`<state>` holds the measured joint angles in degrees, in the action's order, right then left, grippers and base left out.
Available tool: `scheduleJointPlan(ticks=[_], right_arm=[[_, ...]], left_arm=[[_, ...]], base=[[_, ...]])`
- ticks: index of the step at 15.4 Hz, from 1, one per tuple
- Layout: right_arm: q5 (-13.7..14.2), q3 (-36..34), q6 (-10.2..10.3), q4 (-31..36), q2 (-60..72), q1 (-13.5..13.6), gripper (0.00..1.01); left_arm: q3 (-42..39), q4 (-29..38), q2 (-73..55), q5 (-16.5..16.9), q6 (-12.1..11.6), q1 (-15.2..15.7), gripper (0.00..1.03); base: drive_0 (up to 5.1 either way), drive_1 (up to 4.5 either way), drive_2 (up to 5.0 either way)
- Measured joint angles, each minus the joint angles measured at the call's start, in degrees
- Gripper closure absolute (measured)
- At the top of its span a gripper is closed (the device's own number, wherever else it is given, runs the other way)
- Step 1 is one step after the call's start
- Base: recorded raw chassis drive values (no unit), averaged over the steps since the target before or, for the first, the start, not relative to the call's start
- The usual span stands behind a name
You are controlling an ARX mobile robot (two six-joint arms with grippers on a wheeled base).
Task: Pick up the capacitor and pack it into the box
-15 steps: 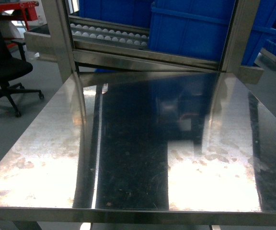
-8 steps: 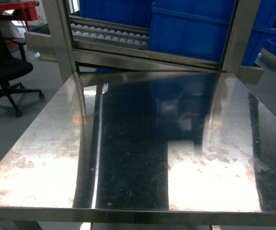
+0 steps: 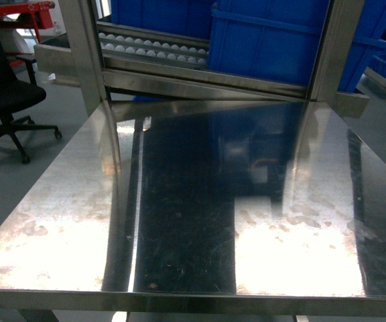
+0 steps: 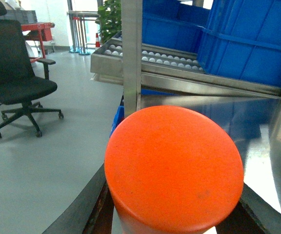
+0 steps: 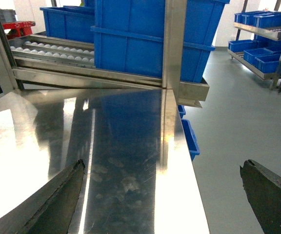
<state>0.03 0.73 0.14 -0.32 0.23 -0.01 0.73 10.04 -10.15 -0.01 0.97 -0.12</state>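
In the left wrist view a large orange cylinder with a flat round end, the capacitor (image 4: 173, 161), fills the lower middle. My left gripper (image 4: 174, 207) is shut on it, one dark finger on each side, just off the steel table's (image 4: 277, 146) left edge. My right gripper (image 5: 162, 165) stands open over the table's (image 5: 126, 146) right edge, with nothing between its fingers. Neither gripper shows in the head view, only the bare steel table (image 3: 179, 221). The box is out of view.
Behind the table stands a steel roller rack (image 3: 153, 47) with blue bins (image 3: 267, 40) and upright posts (image 3: 86, 54). A black office chair (image 3: 5, 94) is on the floor to the left. More blue bins (image 5: 262, 24) sit on shelves at the far right.
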Motion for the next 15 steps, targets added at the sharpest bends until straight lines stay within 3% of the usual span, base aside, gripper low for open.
scheduleJointPlan(ticks=[1, 2, 15], right_arm=[[-0.02, 0.00, 0.02, 0.00, 0.00, 0.00, 0.03], [0.00, 0.00, 0.02, 0.00, 0.00, 0.00, 0.03], [-0.02, 0.00, 0.00, 0.00, 0.00, 0.00, 0.03]], left_arm=[[0.04, -2.43, 1.79, -0.02, 0.00, 0.00, 0.58], [0.04, -11.21, 8.48, -0.07, 0.02, 0.00, 0.58], [0.04, -10.45, 9.53, -0.02, -0.02, 0.00, 0.58]], base=[[0.0, 0.00, 0.0], [0.0, 0.00, 0.0], [0.0, 0.00, 0.0]])
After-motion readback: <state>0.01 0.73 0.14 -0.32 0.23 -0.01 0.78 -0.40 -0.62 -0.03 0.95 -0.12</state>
